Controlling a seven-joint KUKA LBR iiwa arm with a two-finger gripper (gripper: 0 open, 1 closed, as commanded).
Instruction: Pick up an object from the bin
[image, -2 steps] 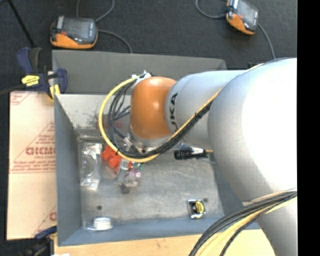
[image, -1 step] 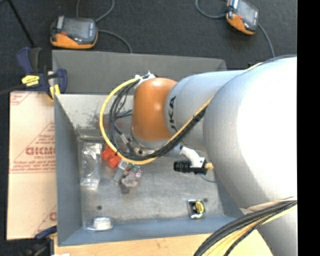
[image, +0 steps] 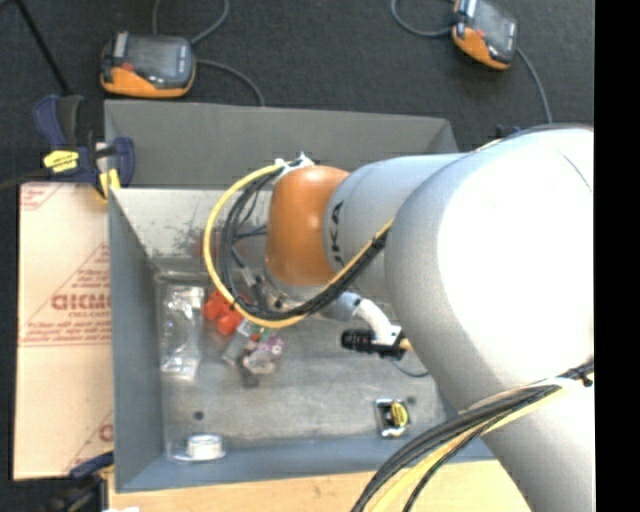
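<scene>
Small grey-pink bit (image: 258, 368) sits on the bin (image: 135, 330) floor, left of centre, a little toward the near side. Can't make out what it is, too small and partly hidden. My gripper (image: 250, 346) is right over it, low, at or nearly at floor level. Whether it's touching or has hold of the bit, can't tell. How far open it is, can't tell either, as my own wrist blocks most of it.

Just up-left of the bit: red piece (image: 220, 312), chunky, beside the gripper, maybe touching it, not sure. Further left, apart from both: clear plastic bag (image: 180, 332), lying flat along the left side of the floor, crumpled.

Right of the gripper, past the cables: black tool (image: 368, 341) w/ a white end, lying flat, mid-floor, near my arm. Near-right corner: yellow-black tape measure (image: 395, 415), well apart from the rest. Near-left corner: white disc (image: 204, 447), flat against the front wall.

Above it all, my orange cover (image: 300, 235) is over the back half of the bin, w/ yellow and black cables (image: 215, 250) looping round its left side and under it. Arm (image: 480, 270) comes in from the right, covering the bin's right side.
</scene>
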